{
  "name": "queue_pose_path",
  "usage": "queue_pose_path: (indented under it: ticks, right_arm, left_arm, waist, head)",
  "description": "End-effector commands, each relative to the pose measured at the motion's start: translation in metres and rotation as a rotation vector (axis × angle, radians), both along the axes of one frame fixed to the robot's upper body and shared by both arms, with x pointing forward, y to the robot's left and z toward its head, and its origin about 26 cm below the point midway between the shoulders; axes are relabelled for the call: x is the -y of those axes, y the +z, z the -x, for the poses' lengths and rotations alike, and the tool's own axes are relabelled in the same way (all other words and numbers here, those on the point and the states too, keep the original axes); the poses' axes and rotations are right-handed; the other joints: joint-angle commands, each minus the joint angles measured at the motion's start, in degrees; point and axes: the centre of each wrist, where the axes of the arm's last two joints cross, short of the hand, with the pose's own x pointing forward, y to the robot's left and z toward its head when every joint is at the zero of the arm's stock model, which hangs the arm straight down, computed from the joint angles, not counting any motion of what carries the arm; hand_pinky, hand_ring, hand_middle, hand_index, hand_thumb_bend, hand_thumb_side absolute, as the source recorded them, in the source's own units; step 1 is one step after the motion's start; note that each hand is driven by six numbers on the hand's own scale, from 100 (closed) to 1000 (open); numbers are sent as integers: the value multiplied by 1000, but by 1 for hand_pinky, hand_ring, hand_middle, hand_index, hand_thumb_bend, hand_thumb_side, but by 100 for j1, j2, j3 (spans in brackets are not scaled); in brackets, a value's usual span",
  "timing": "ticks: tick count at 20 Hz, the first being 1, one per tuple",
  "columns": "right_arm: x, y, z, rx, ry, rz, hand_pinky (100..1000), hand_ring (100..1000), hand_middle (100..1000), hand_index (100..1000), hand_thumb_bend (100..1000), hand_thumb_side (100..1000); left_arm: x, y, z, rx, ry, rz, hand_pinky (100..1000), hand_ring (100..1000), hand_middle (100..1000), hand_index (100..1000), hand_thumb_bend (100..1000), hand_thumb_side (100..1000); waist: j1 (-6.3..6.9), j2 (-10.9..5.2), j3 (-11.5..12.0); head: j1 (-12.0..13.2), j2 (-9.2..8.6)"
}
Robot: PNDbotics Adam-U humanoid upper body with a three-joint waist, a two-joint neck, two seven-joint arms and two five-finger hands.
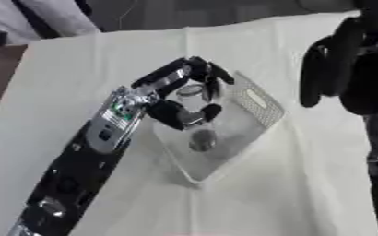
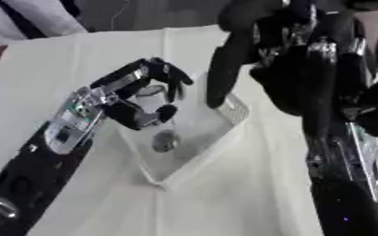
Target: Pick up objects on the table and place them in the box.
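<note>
Placing step, we judge: left hand [image 1: 184, 99] over clear plastic box [image 1: 261, 108], fingers and thumb curled round clear glass jar [image 1: 192, 92], held above box floor. Small round dark shape below is jar's bottom. Next we need to lower jar, uncurl fingers, lift clear of box wall. Right hand [image 2: 305, 60] hangs raised beside box; whether its fingers hold anything we cannot tell. White tablecloth [image 1: 79, 60] underneath.

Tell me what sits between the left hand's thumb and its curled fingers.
A small clear jar, seen best in the left eye view, held by the left hand over the clear plastic box.
</note>
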Motion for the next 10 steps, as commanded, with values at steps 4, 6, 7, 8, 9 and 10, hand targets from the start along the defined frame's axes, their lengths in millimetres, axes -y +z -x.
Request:
queue_pose_path:
  ticks: [4, 6, 7, 8, 9, 10]
  right_arm:
    - [-2, 4, 3, 67, 26, -27, 530, 627, 798, 324, 100, 948]
    - [-2, 3, 3, 66, 25, -26, 530, 627, 798, 322, 100, 948]
    - [-2, 3, 3, 66, 24, -26, 530, 627, 798, 322, 100, 948]
    - [-2, 3, 3, 65, 23, -26, 530, 627, 798, 322, 100, 947]
    - [-2, 3, 3, 65, 23, -26, 530, 627, 798, 321, 100, 947]
    - [-1, 3, 3, 64, 23, -25, 530, 627, 798, 321, 100, 947]
  left_arm:
    - [-9, 15, -3, 119, -13, -75, 467, 633, 684, 811, 524, 642]
    - [-11, 15, -4, 131, -6, -77, 469, 632, 683, 808, 543, 648]
    - [-12, 15, -4, 136, -3, -77, 469, 632, 683, 808, 543, 647]
    - [-12, 15, -4, 139, 2, -75, 470, 631, 681, 807, 540, 644]
    - [-12, 15, -4, 141, 5, -73, 470, 630, 680, 805, 538, 643]
    - [-13, 15, -4, 143, 9, -71, 470, 628, 678, 804, 531, 645]
  waist:
    - [-33, -124, 38]
    - [-32, -125, 40]
    - [-32, -126, 41]
    - [-31, -127, 42]
    - [-31, -128, 43]
    - [-30, -129, 44]
  head:
    - [-45, 0]
    - [-49, 0]
    - [-50, 0]
    - [-50, 0]
    - [-50, 0]
    - [-52, 0]
